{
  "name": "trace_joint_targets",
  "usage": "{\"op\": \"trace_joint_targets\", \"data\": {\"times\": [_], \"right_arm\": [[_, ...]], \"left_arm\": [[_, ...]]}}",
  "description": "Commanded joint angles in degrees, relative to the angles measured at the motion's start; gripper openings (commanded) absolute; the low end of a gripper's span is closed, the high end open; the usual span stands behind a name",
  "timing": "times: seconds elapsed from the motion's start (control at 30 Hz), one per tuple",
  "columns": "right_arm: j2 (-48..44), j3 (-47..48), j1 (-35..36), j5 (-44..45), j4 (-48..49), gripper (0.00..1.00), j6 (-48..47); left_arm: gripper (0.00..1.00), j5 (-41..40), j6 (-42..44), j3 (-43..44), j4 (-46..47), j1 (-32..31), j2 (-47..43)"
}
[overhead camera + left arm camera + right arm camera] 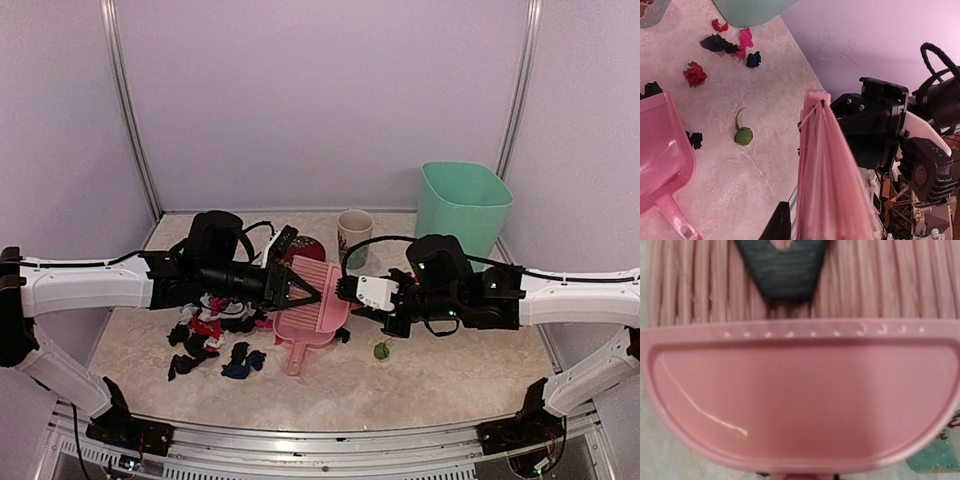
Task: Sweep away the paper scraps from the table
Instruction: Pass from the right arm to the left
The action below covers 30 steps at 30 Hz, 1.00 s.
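Note:
The paper scraps (210,330), mostly black with red and blue ones, lie bunched on the table (450,380) under my left arm. A green scrap (382,350) lies apart, also seen from the left wrist (743,135). A pink comb-like brush (322,292) hangs between both grippers. My left gripper (303,290) is shut on its bristle side, one dark finger (785,275) flat on the bristles. My right gripper (346,290) is shut on the opposite end; its black fingers meet the brush tip (816,100). The right fingers are visible at the brush's right end.
A pink dustpan (303,338) lies flat under the brush, handle toward the near edge. A paper cup (354,232), a red plate (305,248) and a teal bin (462,205) stand at the back. More scraps (715,42) lie near the bin.

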Motion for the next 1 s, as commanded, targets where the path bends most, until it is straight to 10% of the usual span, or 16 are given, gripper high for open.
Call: {"op": "trace_joint_targets", "data": {"times": [0.0, 0.23, 0.43, 0.6, 0.97], "right_arm": [[-1.55, -0.58, 0.74, -1.25, 1.99, 0.0, 0.82], [-2.21, -0.92, 0.75, -1.76, 2.22, 0.01, 2.32], [-4.37, -2.06, 0.54, 0.31, 2.92, 0.5, 5.03], [-8.14, -3.07, -2.5, -3.97, 0.76, 0.72, 9.5], [-10.76, -5.06, -13.19, -19.8, 3.15, 0.77, 29.99]], "left_arm": [[0.13, -0.02, 0.16, -0.77, 2.48, 0.21, -0.69], [0.0, -0.63, -0.23, -0.75, 3.38, 0.22, -1.04], [0.0, -1.18, -0.14, -1.42, 3.38, 0.92, -2.21], [0.0, -1.28, -1.02, -3.97, 5.72, 2.96, -4.35], [0.0, 0.12, -2.42, -11.94, 18.51, 5.26, -11.57]]}}
